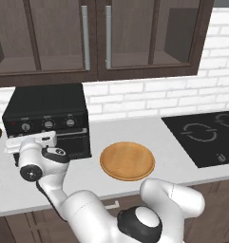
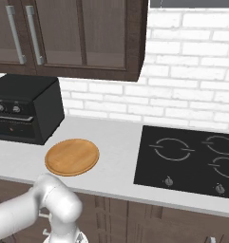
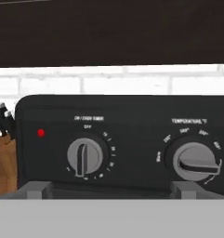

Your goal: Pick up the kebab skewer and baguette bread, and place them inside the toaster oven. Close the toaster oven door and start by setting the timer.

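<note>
White brick backs the grey counter (image 1: 182, 166), where the toaster oven (image 1: 47, 118) stands shut just beyond the spread fingers; a wooden plate (image 1: 127, 160) lies off to their right. From the right base, the oven sits left of the cooktop (image 2: 192, 159). Up close, a timer knob (image 3: 85, 156) faces the hand, a red light (image 3: 41, 133) to its left.

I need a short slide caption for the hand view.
Close view of the toaster oven panel: timer knob, temperature knob, red light.

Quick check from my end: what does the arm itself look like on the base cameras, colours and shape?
The arm is glossy white with rounded, bulbous segments and dark grey-black round joint caps. A white, boxy hand sits at its end. No cables show, but small markings do.
</note>
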